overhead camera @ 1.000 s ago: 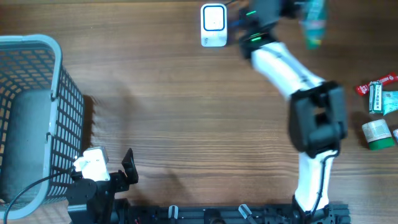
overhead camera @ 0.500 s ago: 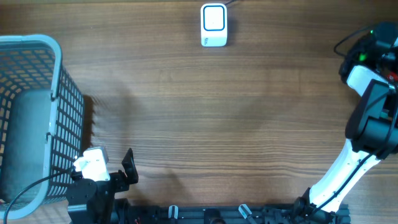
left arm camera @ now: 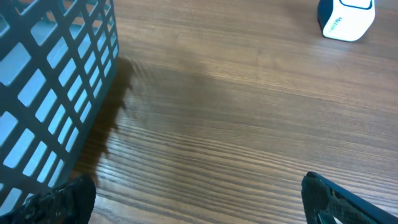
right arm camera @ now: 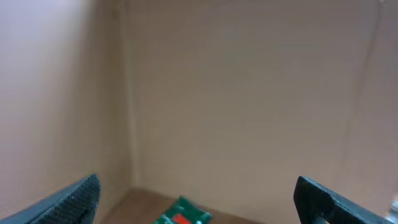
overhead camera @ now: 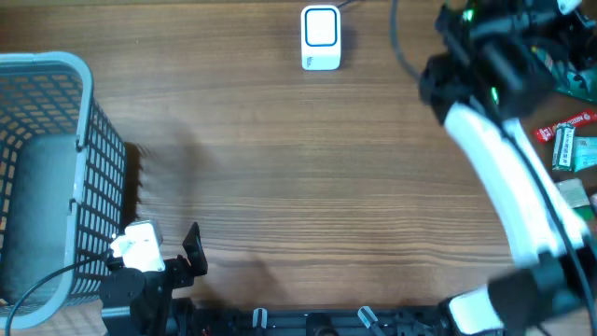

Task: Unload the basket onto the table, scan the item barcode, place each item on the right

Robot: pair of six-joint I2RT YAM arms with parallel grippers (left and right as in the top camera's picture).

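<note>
The white barcode scanner stands at the table's far edge, and its corner shows in the left wrist view as the scanner. My right arm reaches to the far right, blurred. In the right wrist view my right gripper is open and holds nothing. A green item with a red patch lies below it, apart from both fingers, before beige walls. My left gripper hangs open over bare wood near the front left, seen from overhead as the left gripper.
A grey mesh basket fills the left side, and its wall is close to my left fingers. Several packets lie at the right edge: a red one, a green-white box and a green-white tub.
My right gripper has gone from shut on a green item near the scanner to open and empty. The right arm swung to the far right side. The left arm has not moved.
</note>
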